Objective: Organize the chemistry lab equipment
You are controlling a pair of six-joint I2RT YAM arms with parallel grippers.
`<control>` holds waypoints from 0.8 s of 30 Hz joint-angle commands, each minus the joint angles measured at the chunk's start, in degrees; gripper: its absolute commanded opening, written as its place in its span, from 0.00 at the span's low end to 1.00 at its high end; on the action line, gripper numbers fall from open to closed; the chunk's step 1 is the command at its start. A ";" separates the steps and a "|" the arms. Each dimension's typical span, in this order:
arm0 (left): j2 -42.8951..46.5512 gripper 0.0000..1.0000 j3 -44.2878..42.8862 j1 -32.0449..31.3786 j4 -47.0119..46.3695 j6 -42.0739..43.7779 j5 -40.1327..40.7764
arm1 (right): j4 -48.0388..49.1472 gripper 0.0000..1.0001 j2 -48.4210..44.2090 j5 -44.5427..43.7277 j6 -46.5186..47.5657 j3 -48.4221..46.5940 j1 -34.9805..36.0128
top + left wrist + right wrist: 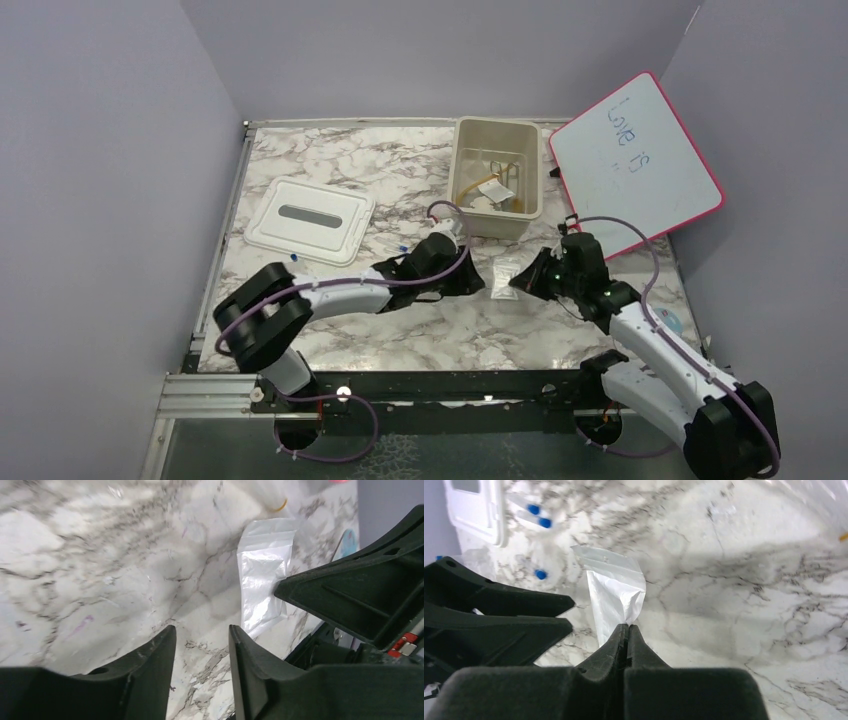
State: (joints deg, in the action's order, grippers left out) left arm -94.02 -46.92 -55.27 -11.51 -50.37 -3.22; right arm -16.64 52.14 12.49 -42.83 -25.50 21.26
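Our right end effector (626,629) pinches the edge of the clear plastic packet (616,585), which is held above the counter (749,605) at six o'clock from the beige tub (497,232). Our left end effector (202,645), narrowly parted and empty, crowds close. The slick film may slip, or the arms may collide.

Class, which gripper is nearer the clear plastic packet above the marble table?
Right. The right gripper is shut on one end of the clear plastic packet. The left gripper sits open beside the packet, holding nothing.
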 commanded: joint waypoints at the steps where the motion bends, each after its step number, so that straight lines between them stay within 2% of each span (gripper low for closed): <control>1: 11.81 0.49 2.23 -0.37 4.51 5.37 13.33 | -0.78 0.01 -4.86 0.17 4.25 -4.09 -0.08; 6: 24.90 0.54 3.46 -0.37 9.29 11.30 23.93 | 2.94 0.01 -7.06 1.70 6.81 -9.51 -0.09; 9: 30.74 0.58 2.97 -0.28 11.38 16.04 29.09 | 3.88 0.01 -3.40 -0.34 8.18 -14.96 -0.12; 11: 33.58 0.65 2.44 -0.20 13.82 18.92 32.41 | 4.52 0.01 -0.56 -2.85 8.67 -18.57 -0.08; 16: 36.61 0.71 0.67 -0.11 16.34 25.25 36.57 | 2.60 0.01 9.09 -9.79 10.61 -29.29 -0.13; 23: 36.93 0.76 1.18 -0.11 16.70 27.47 36.48 | -0.61 0.01 24.18 -18.74 14.80 -42.54 -0.38; 24: 36.44 0.77 0.96 -0.11 17.19 27.60 36.50 | -1.73 0.01 31.10 -21.17 15.69 -46.61 -0.74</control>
State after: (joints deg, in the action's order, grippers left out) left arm -57.95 -44.64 -55.24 4.67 -25.08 31.27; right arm -15.14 75.66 -1.74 -30.22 -66.50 21.26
